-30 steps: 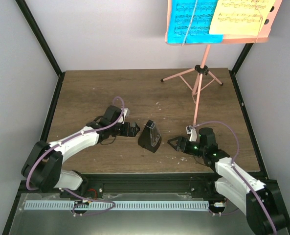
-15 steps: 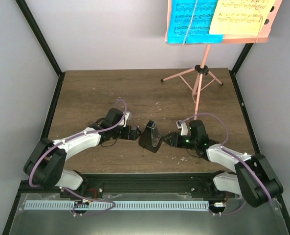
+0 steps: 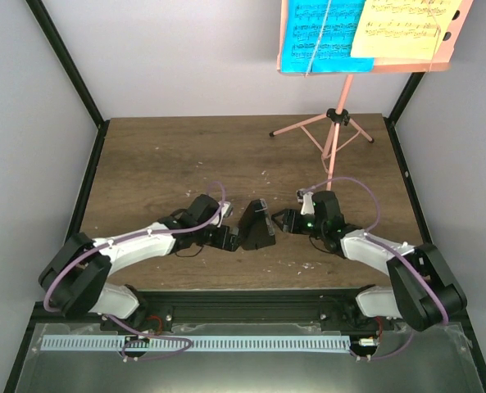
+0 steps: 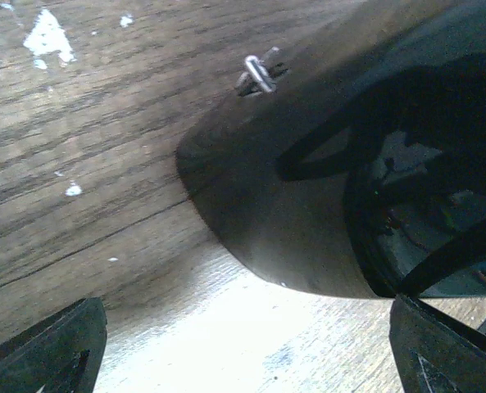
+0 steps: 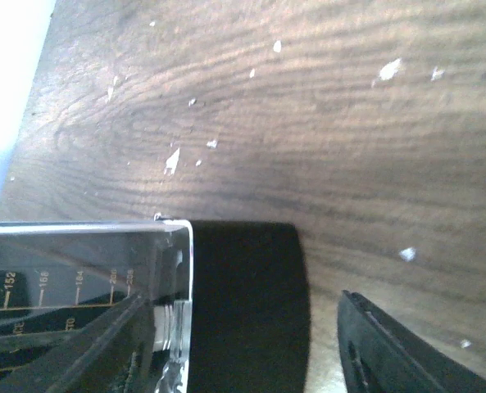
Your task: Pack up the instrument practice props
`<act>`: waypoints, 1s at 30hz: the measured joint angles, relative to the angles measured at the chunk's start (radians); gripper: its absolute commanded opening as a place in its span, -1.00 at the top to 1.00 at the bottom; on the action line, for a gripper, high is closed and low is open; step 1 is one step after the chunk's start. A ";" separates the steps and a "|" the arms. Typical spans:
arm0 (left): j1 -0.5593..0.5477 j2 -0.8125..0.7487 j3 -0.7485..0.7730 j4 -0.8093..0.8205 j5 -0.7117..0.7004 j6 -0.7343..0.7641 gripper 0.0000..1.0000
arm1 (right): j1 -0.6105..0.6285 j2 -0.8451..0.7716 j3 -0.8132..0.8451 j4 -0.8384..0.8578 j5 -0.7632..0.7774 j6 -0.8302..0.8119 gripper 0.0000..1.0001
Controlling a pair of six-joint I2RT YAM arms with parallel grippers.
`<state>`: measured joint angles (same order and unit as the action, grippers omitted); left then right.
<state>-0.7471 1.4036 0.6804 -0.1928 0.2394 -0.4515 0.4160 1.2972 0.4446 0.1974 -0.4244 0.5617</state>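
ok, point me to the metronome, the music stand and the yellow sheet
metronome [image 3: 257, 228]: top external view, on its black body.
music stand [image 3: 398, 65]: top external view, pink desk's bottom lip.
yellow sheet [image 3: 402, 29]: top external view, middle of the page.

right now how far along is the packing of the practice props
Nothing looks packed yet. In hand: the left gripper and right gripper, both open, flank the metronome mid-table. Left: that, plus the pink music stand, upright, with cyan page and yellow page on it.
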 measured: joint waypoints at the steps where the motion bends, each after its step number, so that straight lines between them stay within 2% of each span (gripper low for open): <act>1: -0.001 -0.013 0.000 -0.008 -0.008 0.002 -0.90 | 0.002 -0.014 0.001 -0.006 0.016 -0.005 -0.49; 6: 0.000 -0.142 0.039 -0.115 -0.059 0.043 -0.96 | 0.000 -0.148 -0.006 -0.061 0.109 -0.029 -0.76; 11: 0.004 -0.207 0.277 -0.261 -0.011 0.198 -0.99 | -0.004 -0.319 -0.054 -0.078 0.129 -0.053 -0.94; 15: 0.007 -0.146 0.491 -0.321 0.109 0.372 -0.99 | -0.005 -0.454 -0.119 -0.066 0.071 -0.069 -1.00; 18: 0.007 -0.064 0.569 -0.345 0.161 0.472 -0.99 | -0.006 -0.568 -0.185 -0.026 -0.010 -0.075 -1.00; 26: 0.008 0.132 0.589 -0.369 0.238 0.601 -0.98 | -0.007 -0.697 -0.246 0.028 -0.176 -0.079 -1.00; 30: 0.008 0.184 0.584 -0.347 0.233 0.629 -0.88 | -0.007 -0.743 -0.277 0.046 -0.202 -0.077 -1.00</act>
<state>-0.7395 1.5875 1.2644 -0.5396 0.4728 0.1772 0.4091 0.5537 0.1677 0.2432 -0.6262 0.4850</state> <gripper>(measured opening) 0.975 0.998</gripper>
